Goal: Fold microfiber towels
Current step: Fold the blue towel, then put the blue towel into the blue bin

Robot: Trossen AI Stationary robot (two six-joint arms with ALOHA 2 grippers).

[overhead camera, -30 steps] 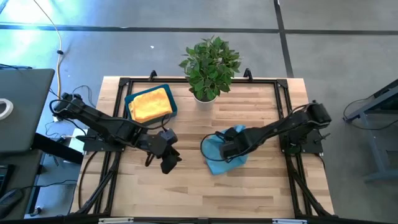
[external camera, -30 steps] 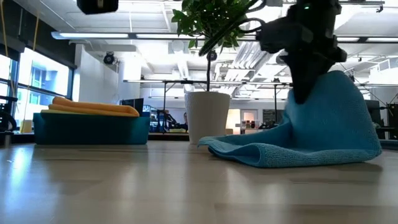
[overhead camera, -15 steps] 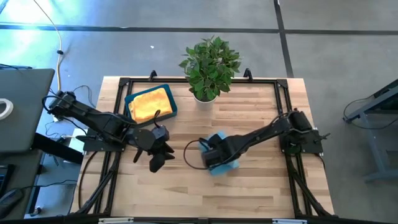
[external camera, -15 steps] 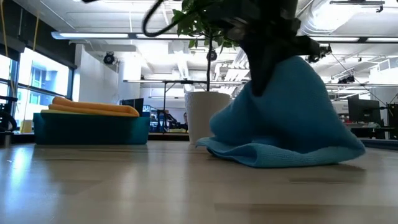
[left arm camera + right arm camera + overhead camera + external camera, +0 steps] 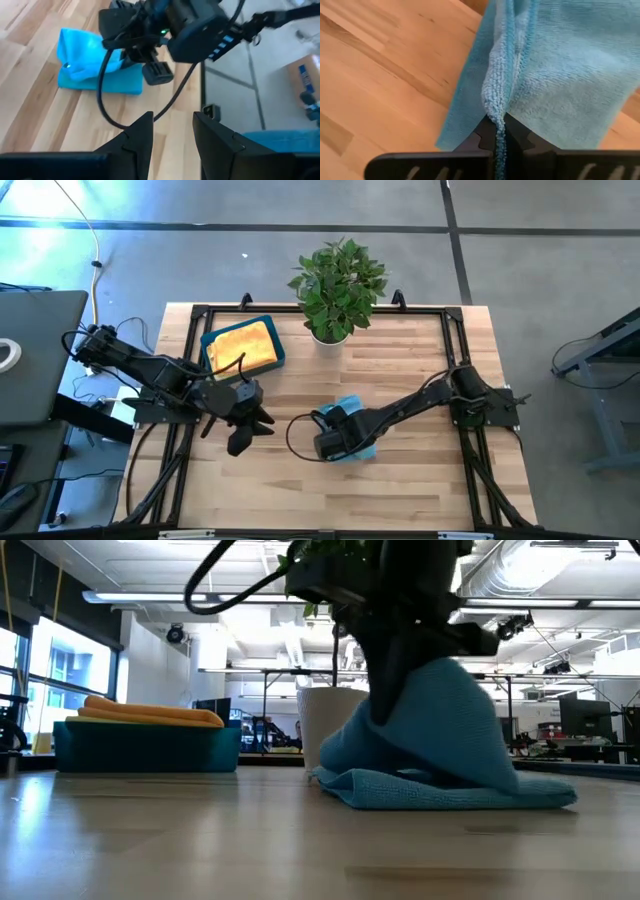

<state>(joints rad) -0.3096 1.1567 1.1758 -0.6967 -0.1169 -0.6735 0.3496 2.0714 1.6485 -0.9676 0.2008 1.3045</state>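
The right gripper is pinching the blue towel's edge at mid-table, lifting it into a peak (the rest is lying on the wood). The left gripper is hovering left of it, fingers apart, holding nothing.

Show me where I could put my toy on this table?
Bare wood lies along the near edge, and between the plant pot and the right arm. It is crowded mid-table, where the right fingers pinch the blue towel and the left fingers hover.
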